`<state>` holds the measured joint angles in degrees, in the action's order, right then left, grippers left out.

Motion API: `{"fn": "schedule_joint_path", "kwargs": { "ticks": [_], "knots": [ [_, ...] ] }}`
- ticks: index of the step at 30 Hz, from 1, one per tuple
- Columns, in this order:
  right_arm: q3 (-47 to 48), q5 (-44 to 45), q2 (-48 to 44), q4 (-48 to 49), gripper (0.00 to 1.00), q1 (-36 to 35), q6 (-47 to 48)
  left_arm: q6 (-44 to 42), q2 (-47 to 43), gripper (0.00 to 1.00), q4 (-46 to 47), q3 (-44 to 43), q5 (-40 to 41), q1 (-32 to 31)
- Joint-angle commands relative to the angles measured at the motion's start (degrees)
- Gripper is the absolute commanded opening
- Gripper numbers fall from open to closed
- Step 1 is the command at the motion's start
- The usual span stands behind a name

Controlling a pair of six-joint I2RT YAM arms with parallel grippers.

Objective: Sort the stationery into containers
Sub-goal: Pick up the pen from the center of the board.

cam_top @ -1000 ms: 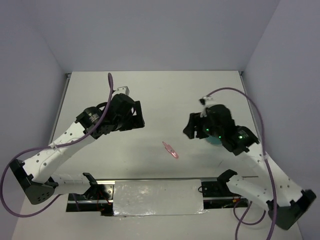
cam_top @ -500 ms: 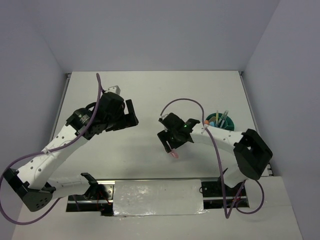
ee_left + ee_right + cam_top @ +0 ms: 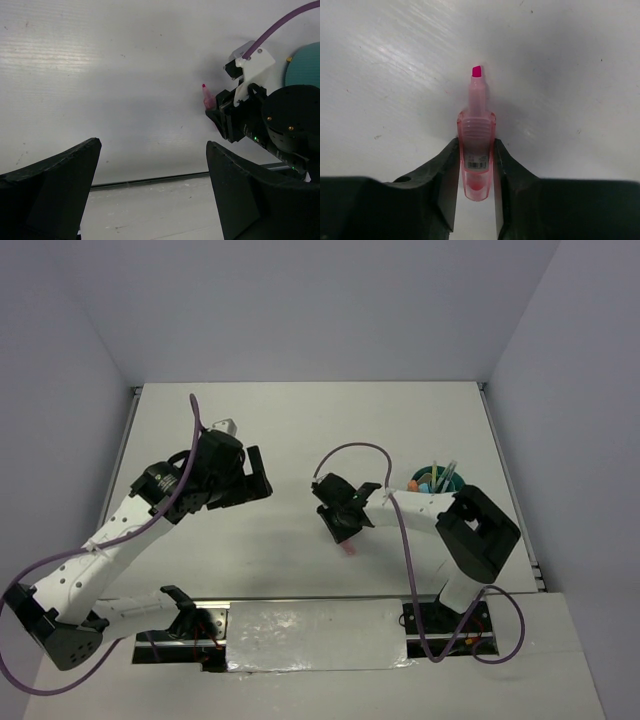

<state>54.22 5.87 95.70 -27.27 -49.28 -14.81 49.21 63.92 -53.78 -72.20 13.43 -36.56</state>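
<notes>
- Two grippers on my screens right now, and the right gripper (image 3: 476, 150) is the busy one: its fingers (image 3: 445, 165) are pressed against both sides of the pink highlighter (image 3: 476, 145), closed down to the width of the barrel.
- In the right wrist view the highlighter lies flat on the white table (image 3: 300, 420), uncapped, with its bright pink tip at 12 o'clock and its rounded end at 6 o'clock, back between the fingers.
- From the top camera I see the right gripper (image 3: 345, 525) low over the middle of the table, and the free end of the highlighter (image 3: 349, 548) pokes out at its 6 o'clock.
- The teal cup (image 3: 304, 65) stands at roughly 3 o'clock from that gripper, just beyond the right arm's forearm. Thin pens (image 3: 441, 471) stick up out of it, with something orange (image 3: 428, 480) beside them. I can't tell which compartments they sit in.
- The left gripper (image 3: 258, 472) hangs over the table at 9 o'clock from the right one, well apart.
- Its own camera shows the jaws spread wide, with only bare table between the fingers (image 3: 50, 190). It is holding nothing.
</notes>
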Motion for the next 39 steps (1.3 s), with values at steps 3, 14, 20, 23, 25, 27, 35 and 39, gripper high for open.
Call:
{"fn": "schedule_joint_path", "kwargs": {
  "ticks": [3, 14, 20, 23, 25, 27, 35, 39],
  "knots": [
    [-3.7, -1.2, -7.8, 6.2, 0.00, -0.8, -1.7, -1.9, -1.4, 0.99, 6.8, 2.0, -5.5, 0.7],
    [-2.8, -10.6, -31.4, 14.0, 0.00, -1.3, -9.1, 8.1, -8.5, 0.99, 46.7, 16.7, -31.4, 1.4],
    [2.5, -12.1, -33.3, 10.8, 0.00, -1.3, -8.7, 6.8, -6.4, 0.95, 48.2, 15.8, -32.4, 1.5],
    [4.8, -13.1, -33.2, 10.5, 0.00, -2.0, -8.7, 7.4, -6.0, 0.83, 49.0, 16.7, -32.3, 1.5],
    [5.2, -12.9, -33.6, 10.6, 0.00, -1.9, -9.4, 6.8, -5.7, 0.77, 48.5, 16.5, -31.7, 1.4],
    [6.4, -13.4, -33.6, 9.9, 0.00, -2.0, -9.4, 5.6, -5.4, 0.75, 46.7, 16.0, -30.6, 1.4],
    [9.1, -16.2, -31.3, 10.7, 0.00, -3.3, -9.8, 4.7, -5.7, 0.61, 47.6, 16.0, -27.4, 1.4],
    [11.8, -15.9, -29.0, 9.6, 0.00, -3.5, -9.4, 5.3, -4.0, 0.27, 50.0, 15.4, -29.0, 1.5]
  ]
}}
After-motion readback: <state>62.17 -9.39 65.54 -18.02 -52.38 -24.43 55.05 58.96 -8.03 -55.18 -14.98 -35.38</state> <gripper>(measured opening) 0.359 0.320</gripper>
